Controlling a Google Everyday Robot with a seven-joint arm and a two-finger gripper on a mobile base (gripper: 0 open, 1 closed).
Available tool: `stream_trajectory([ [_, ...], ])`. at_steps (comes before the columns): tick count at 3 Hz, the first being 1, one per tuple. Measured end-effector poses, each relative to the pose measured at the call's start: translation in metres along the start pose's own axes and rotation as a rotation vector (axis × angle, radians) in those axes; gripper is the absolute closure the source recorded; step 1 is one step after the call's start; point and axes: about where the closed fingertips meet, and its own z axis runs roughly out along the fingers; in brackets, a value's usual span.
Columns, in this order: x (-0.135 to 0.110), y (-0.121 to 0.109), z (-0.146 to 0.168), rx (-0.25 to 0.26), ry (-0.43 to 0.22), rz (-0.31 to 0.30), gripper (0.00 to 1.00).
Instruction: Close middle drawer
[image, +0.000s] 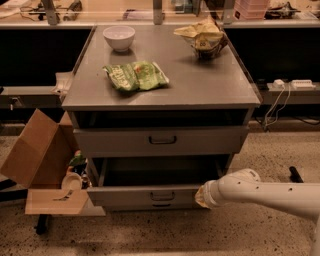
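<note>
The middle drawer is standing pulled well out of the grey cabinet, its short front panel sitting forward of the taller-fronted top drawer above it, with a dark open cavity showing behind the panel. Its small loop handle is lying just to the picture-left of the gripper, at the same height. The gripper is sitting low at the right end of that front panel and appears to be touching it; whether it is released or clenched cannot be told (its tip is pointing away, into the panel). The white arm is reaching in from the picture-right, level with the drawer front.

Below the gripper, the speckled floor is lying open in front of the drawer. Far to the gripper's left, past the drawer's other end, a cardboard box is leaning with its flap down near the corner. High above the gripper, the cabinet's surface is carrying a white bowl, a green packet and a crumpled yellow bag, all well apart from one another.
</note>
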Motion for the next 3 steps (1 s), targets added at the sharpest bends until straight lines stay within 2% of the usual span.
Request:
stream_trajectory([
  [1, -0.0026, -0.0195, 0.0025, 0.037, -0.002, 0.001, 0.95],
  [2, -0.0032, -0.0203, 0.0026, 0.041, -0.003, 0.001, 0.00],
  [3, -0.0028, -0.0212, 0.0020, 0.047, -0.001, 0.001, 0.02],
])
